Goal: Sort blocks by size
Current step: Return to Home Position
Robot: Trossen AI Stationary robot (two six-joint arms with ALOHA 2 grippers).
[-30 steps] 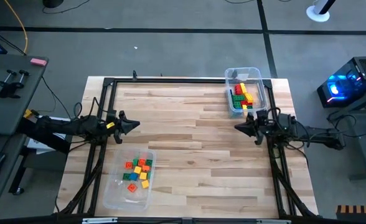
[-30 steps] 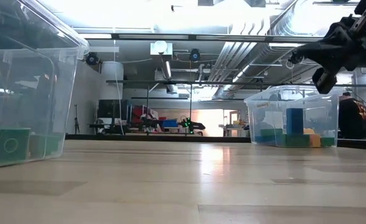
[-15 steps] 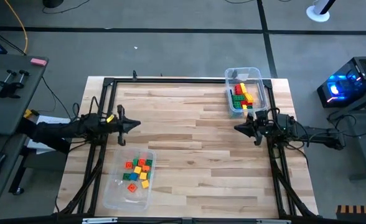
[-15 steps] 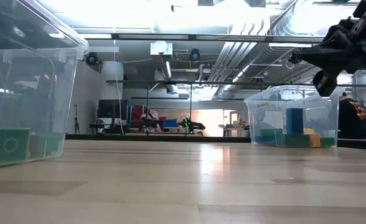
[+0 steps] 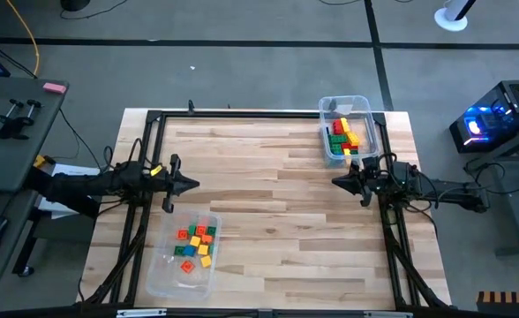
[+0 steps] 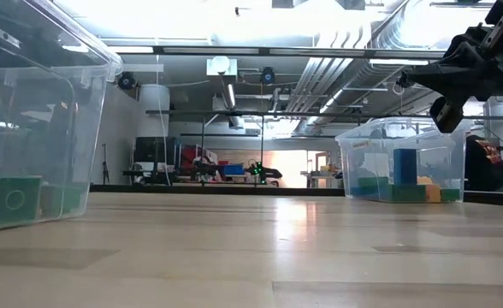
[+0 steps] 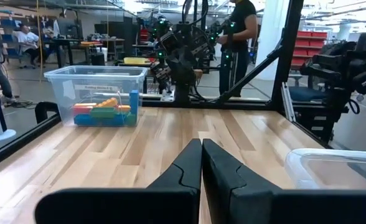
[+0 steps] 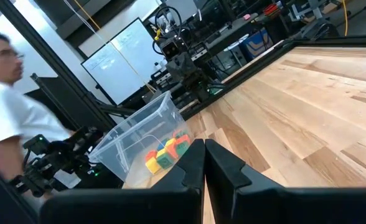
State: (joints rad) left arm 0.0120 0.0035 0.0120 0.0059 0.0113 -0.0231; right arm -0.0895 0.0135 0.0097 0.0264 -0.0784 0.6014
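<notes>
Since a second ago the left tool [image 5: 191, 185] sits a touch farther out over the tabletop [image 5: 277, 212]; the right tool [image 5: 339, 181] has not shifted. Both tools point at each other across the pale wooden planks, well apart, and hang above the wood without touching it. The left tool's tapered black fingers [image 7: 183, 168] are pressed together along their length with nothing between them. The right tool's fingers [image 8: 192, 165] are drawn in the same way, narrow and empty, with only a thin seam showing.

Near the left tool, off its flank rather than ahead of it, lies the left bin [image 5: 167, 281], a clear, thin-walled plastic tub with rounded corners. The short blocks [image 5: 196, 243] lie loose in it: square studded bricks in red, orange, yellow and green, spread roughly one layer deep.

Just beside the right tool's flank stands the right bin [image 5: 348, 104], of the same glossy clear plastic with a rolled rim. The long blocks [image 5: 343, 137] are heaped inside it in red, green and yellow. From the left wrist a blue one [image 7: 134, 102] stands upright at the end of the heap.
</notes>
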